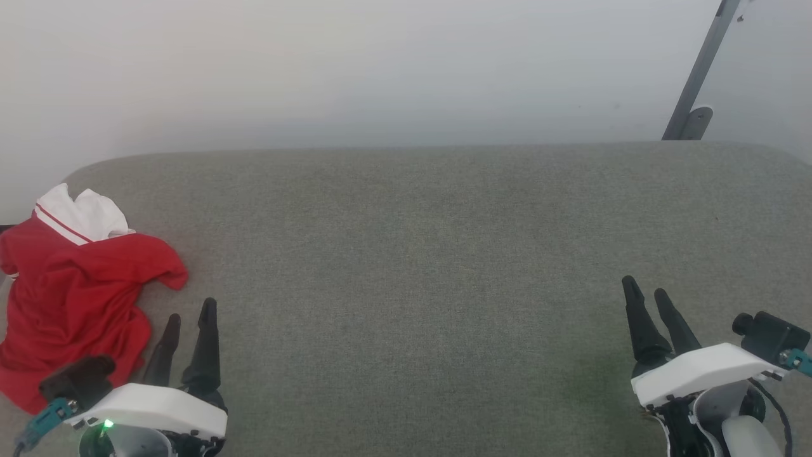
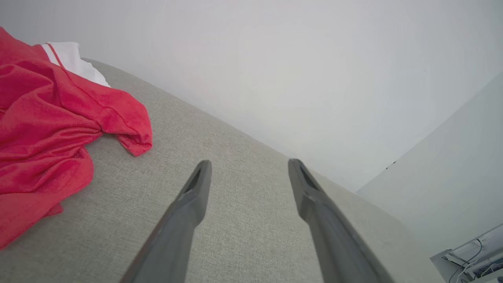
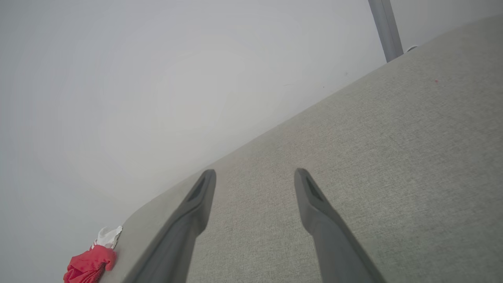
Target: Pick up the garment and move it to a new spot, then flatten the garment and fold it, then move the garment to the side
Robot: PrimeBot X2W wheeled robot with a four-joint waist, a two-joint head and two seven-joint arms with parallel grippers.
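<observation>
The garment (image 1: pixel 70 298) is a shiny red jersey with a white panel, crumpled in a heap at the far left edge of the grey fabric surface (image 1: pixel 412 254). My left gripper (image 1: pixel 190 308) stands open just right of the heap, apart from it, with nothing between its fingers. From the left wrist, the garment (image 2: pixel 51 133) lies to the left of the spread fingers (image 2: pixel 196 196). At the lower right, my right gripper (image 1: pixel 647 285) is open and empty, far from the cloth. The right wrist view shows the garment (image 3: pixel 92 263) small at the lower left.
A pale wall rises behind the surface's rounded far edge. A grey metal post (image 1: pixel 698 76) leans at the back right. Some cables and white equipment (image 2: pixel 471 255) show past the surface in the left wrist view.
</observation>
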